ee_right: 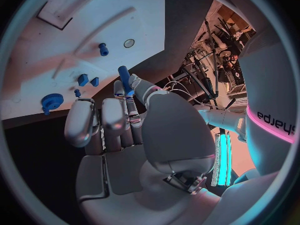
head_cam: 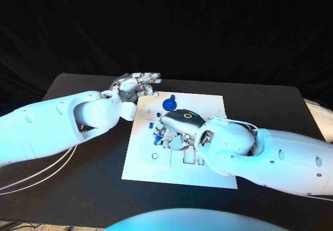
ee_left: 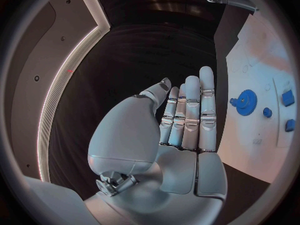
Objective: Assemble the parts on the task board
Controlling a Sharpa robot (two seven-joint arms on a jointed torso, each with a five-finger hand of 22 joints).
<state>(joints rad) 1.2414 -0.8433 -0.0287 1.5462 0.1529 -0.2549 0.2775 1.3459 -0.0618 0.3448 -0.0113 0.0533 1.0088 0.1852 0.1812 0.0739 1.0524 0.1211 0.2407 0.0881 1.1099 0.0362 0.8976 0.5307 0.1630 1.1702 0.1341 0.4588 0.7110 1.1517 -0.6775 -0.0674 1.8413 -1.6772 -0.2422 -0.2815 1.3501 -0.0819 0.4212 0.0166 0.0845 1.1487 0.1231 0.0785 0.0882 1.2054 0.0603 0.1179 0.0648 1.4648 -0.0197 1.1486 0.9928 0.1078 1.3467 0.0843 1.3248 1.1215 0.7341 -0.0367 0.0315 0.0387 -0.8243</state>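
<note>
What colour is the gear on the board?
Blue. The gear shows best in the left wrist view, lying on the white board.

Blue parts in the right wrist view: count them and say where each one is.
6. A gear, a small piece beside it, two blocks and a peg on the task board; a second peg pinched by the right hand. Others may be hidden.

backdrop: black curtain (head_cam: 208,33); furniture: black table (head_cam: 83,192); room: lit
</note>
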